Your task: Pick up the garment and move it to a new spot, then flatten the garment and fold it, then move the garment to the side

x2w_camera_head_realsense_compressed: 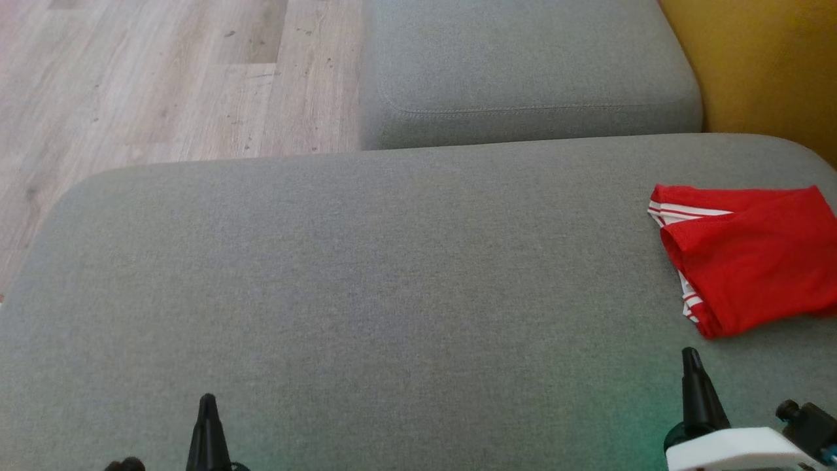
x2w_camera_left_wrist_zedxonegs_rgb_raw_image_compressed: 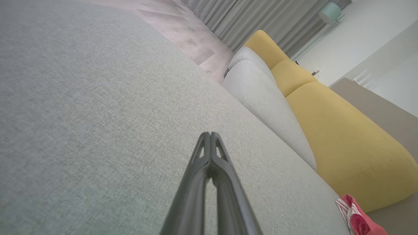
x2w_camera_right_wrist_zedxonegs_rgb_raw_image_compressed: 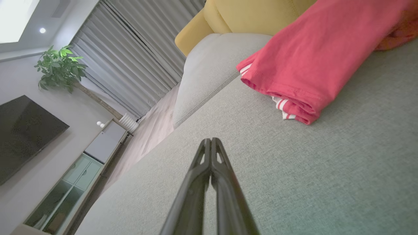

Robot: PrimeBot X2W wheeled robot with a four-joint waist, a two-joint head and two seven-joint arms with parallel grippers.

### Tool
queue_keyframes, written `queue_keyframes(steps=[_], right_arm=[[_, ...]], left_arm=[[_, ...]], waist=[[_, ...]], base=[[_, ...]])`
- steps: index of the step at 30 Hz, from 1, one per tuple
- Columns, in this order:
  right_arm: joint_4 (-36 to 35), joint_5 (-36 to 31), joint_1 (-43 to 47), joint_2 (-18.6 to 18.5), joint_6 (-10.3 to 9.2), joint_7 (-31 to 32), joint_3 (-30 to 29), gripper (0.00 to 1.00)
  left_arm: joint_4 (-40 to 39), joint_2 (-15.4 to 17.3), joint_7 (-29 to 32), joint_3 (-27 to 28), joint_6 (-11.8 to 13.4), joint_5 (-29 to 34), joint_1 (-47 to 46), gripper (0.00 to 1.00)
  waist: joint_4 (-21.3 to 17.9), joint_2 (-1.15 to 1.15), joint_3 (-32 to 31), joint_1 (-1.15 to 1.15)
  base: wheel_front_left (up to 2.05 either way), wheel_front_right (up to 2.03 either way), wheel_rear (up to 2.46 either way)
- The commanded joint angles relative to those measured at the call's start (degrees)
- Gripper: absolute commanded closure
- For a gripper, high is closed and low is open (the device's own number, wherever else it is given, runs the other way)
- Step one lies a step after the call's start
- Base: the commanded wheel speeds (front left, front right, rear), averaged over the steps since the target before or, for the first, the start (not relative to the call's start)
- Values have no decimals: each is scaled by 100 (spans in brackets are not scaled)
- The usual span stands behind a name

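the seat cushion [x2w_camera_head_realsense_compressed: 392, 275] is a broad pad with rounded corners, covered in grey woven fabric of fine, even texture. the garment [x2w_camera_head_realsense_compressed: 752, 255] lies on the right end of this cushion, folded into a compact, roughly rectangular bundle of soft red knit cloth, with white striped trim showing along its left edge and near corner. the left gripper [x2w_camera_head_realsense_compressed: 208, 400] is over the cushion's near edge, left side; its two long dark fingers are pressed together at the tips and hold nothing. the right gripper [x2w_camera_head_realsense_compressed: 690, 356] is over the near edge, right side, close to the garment but apart from it, fingers likewise closed and empty. beyond the cushion's far edge sits a second grey cushion [x2w_camera_head_realsense_compressed: 523, 65] with a stitched seam, a smooth mustard-yellow backrest [x2w_camera_head_realsense_compressed: 765, 65] to its right and pale wood-grain plank floor [x2w_camera_head_realsense_compressed: 163, 78] to its left.
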Motion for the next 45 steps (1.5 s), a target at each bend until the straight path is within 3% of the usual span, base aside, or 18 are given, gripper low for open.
queue_keyframes(steps=[1,45], right_arm=[[-170,204,-351,-109,-2,56,4,100],[-115,3219,-1007,-126,-3,752,-356,100]], left_arm=[[-149,72,30,152,-66,-178,-319,100],[138,77,719,741,-444,-2900,-1126,100]], waist=[[-6,0,11,0],[-154,0,286,-1]], base=[[0,0,0],[0,0,0]])
